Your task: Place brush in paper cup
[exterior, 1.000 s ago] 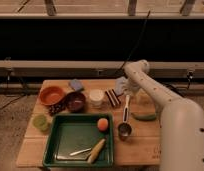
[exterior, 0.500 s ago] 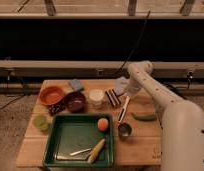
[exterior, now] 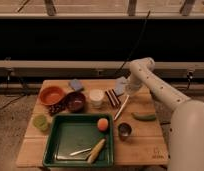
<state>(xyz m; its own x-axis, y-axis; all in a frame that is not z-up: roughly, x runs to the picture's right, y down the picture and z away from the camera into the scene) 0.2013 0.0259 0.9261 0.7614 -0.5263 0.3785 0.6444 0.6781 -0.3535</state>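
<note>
The brush (exterior: 120,108) is a slim white stick slanting from my gripper down-left towards the table, just right of the striped block (exterior: 112,98). My gripper (exterior: 128,93) is at the brush's upper end, at the table's back right, and looks shut on it. The paper cup (exterior: 96,97) is a short white cup standing upright to the left of the striped block, about a cup's width from the brush. The brush's dark head is hard to make out.
An orange bowl (exterior: 51,95) and a dark bowl (exterior: 75,101) stand left of the cup. A green tray (exterior: 62,134) in front holds an orange fruit (exterior: 102,124), a yellow item and a silvery utensil. A metal cup (exterior: 124,130), a green vegetable (exterior: 144,117), a light green cup (exterior: 41,121) and a blue sponge (exterior: 76,84) are around.
My gripper has closed, and my arm has barely moved. The brush, in sight before, still shows as a slanted white stick below it.
</note>
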